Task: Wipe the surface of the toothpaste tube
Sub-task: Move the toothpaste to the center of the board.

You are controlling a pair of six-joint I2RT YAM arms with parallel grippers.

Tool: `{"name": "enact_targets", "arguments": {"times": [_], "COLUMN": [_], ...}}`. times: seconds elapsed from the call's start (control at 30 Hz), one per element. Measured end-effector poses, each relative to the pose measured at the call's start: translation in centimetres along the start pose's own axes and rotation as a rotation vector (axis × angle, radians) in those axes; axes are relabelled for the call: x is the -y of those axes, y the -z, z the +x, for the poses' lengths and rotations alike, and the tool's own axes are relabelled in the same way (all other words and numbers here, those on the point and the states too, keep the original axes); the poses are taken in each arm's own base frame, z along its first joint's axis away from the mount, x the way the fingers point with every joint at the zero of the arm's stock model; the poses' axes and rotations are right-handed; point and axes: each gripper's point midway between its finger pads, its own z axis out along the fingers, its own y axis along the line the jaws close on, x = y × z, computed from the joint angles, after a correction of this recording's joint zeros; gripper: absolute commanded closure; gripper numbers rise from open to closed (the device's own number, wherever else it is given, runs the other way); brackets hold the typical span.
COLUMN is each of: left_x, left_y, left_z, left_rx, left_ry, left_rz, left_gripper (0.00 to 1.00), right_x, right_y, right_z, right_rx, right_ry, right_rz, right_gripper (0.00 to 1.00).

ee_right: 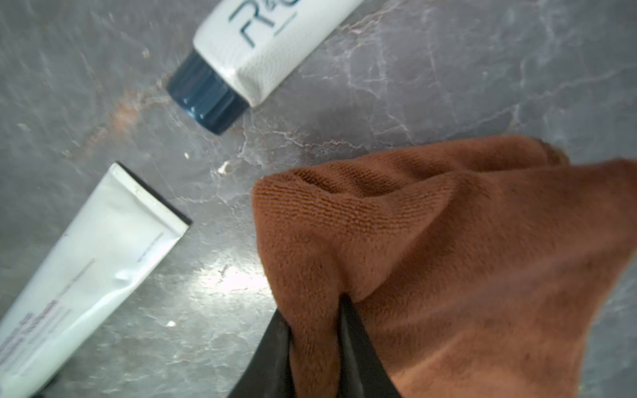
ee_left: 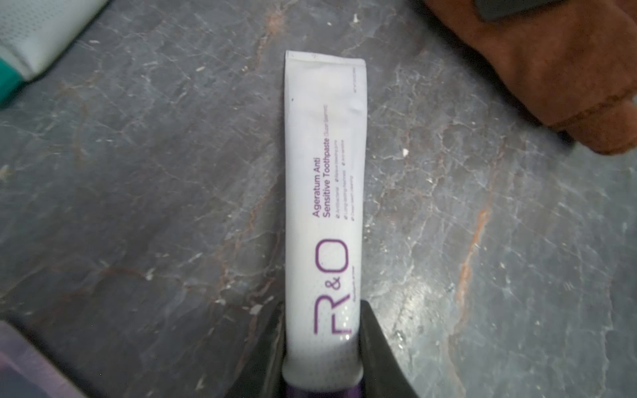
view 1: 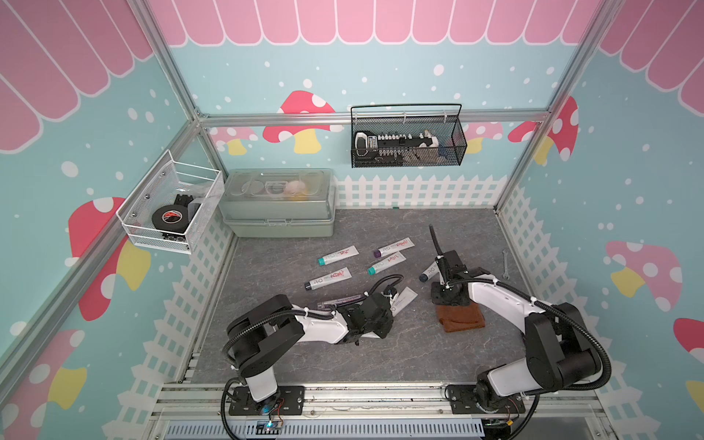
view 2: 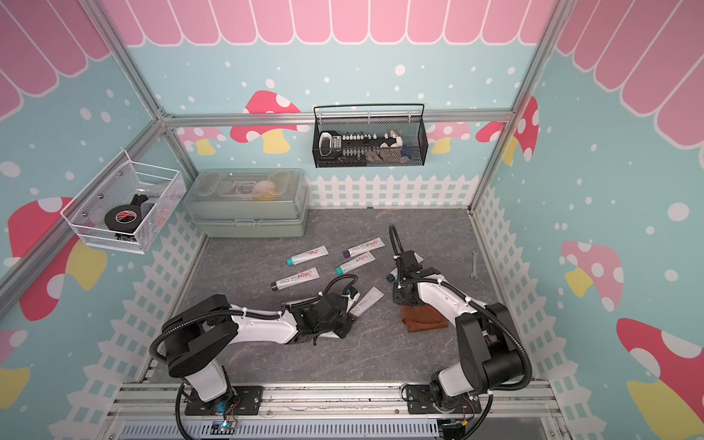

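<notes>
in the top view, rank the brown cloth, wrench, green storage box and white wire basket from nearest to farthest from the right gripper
1. brown cloth: directly under the right gripper, between its fingers
2. wrench: by the right wall
3. green storage box: back left corner
4. white wire basket: on the left wall

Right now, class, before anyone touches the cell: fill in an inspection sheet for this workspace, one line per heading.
Surface: grey marbled tabletop, a few pale specks.
Job's things: toothpaste tube lies flat; brown cloth is bunched near its crimped end, apart from it.
Clutter: five spare tubes, a wrench, a green lidded box at the back.
End effectors: left end effector shut on the tube's cap end; right end effector has a cloth fold between its fingers.
Cables: black conduit loops along each arm.
Surroundings: black mesh basket on the back wall; white mesh basket holding a tape roll.
</notes>
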Motion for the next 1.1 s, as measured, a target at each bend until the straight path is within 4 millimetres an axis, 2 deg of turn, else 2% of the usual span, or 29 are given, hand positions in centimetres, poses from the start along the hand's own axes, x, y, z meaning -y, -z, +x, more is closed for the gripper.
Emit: {"name": "enact_targets", "arguments": {"times": [0.17,0.33,0.5,0.57,0.87,1.1], "left_x": [-1.3,-3.5,-5.4,-5.6,-4.1,-4.3], "left_y": [-0.8,-2.4,-4.6,-5.5,-8.9,-11.4], "left_z": [-2.6,-5.6,-7.5,-8.1,-11.9,-15.1], "left_rx": [-0.015,-0.015,-0.022,-0.023,-0.011,-0.011], "left_ry": [0.02,0.056,0.073,0.069,0.024,0.012], "left_rz": [-0.054,-0.079,-0.085,-0.075,0.027,0.065], "left_gripper": [0.84,0.84,0.84,0.83,0.83,0.82], "right_x": [-0.6,-0.7,-0.7,-0.7,-0.5,-0.5], "right_y": [0.7,1.5,2.7,2.8,2.5,2.7], "right_z": [0.1,0.5,0.5,0.6,1.6,1.7], "right_rx": [0.014,0.032,0.072,0.077,0.061,0.067], "right_ry": [0.002,0.003,0.0,0.0,0.001,0.002], "right_rz": [-0.043,-0.067,-0.088,-0.094,-0.097,-0.099], "right_gripper": [0.52,0.5,0.49,0.49,0.49,0.5]}}
